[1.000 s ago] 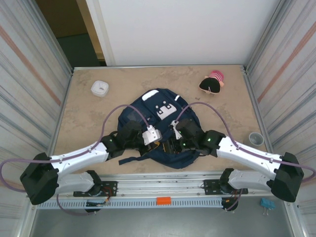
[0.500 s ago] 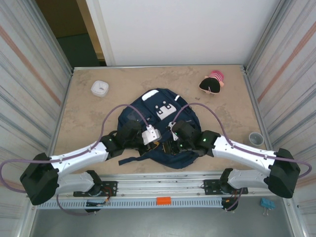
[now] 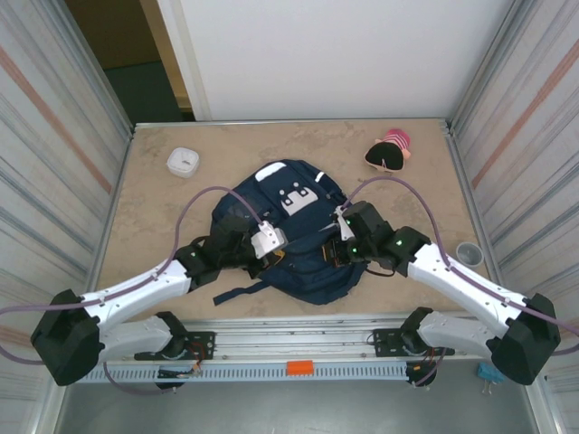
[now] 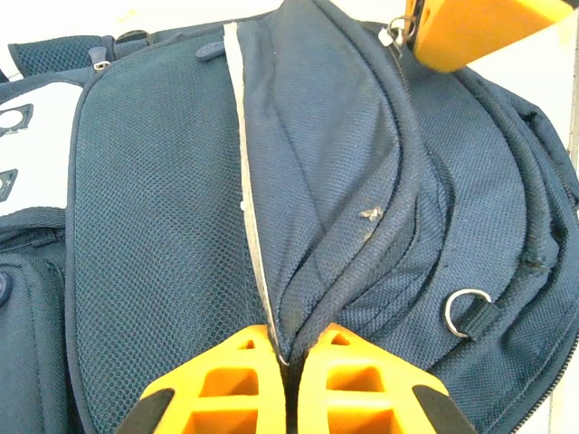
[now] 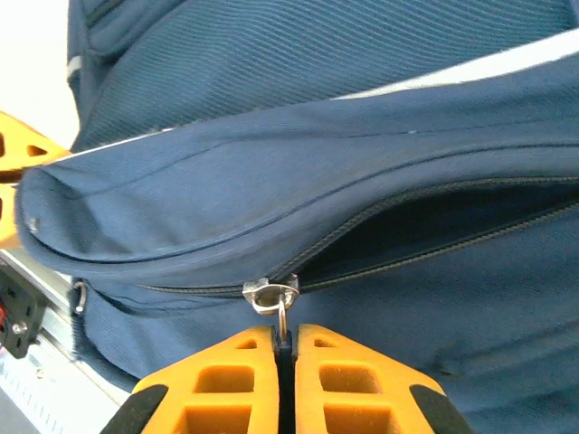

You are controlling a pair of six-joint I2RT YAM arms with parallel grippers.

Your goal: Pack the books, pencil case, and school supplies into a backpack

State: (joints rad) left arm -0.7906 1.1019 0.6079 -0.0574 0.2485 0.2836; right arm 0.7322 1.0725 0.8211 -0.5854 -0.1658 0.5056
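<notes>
One backpack [image 3: 288, 237], navy with white patches, is lying in the middle of the tabletop [image 3: 154, 208], its dark straps trailing toward the near edge, and both arms are reaching onto it from either side. Its main zipper is standing partly open: in the right wrist view a dark slot is gaping to the right of the slider, while the track to the left of it is running closed. The zipper pull [image 5: 278, 303], a small metal tab hanging from the slider, is sitting between the fingers of the right claw [image 5: 285, 353], which is pressing together on it with no gap showing. The left claw [image 4: 288, 362] is pinching a raised fold of the bag's mesh fabric, fingers together on the cloth, just beside a pale piping stripe [image 4: 242, 181] running up the panel. A metal D-ring [image 4: 467, 310] on a webbing tab is lying to the right of that fold, and an orange fingertip [image 4: 479, 27] of the other claw is showing at the upper right corner, next to a small metal ring. What is lying inside the bag cannot be told. Farther out, a white square container [image 3: 184, 162] is sitting at the far left, a pink and black soft toy [image 3: 389, 151] at the far right, a grey roll [image 3: 468, 254] near the right wall, and a blue clip [image 3: 489, 374] beyond the near rail.
</notes>
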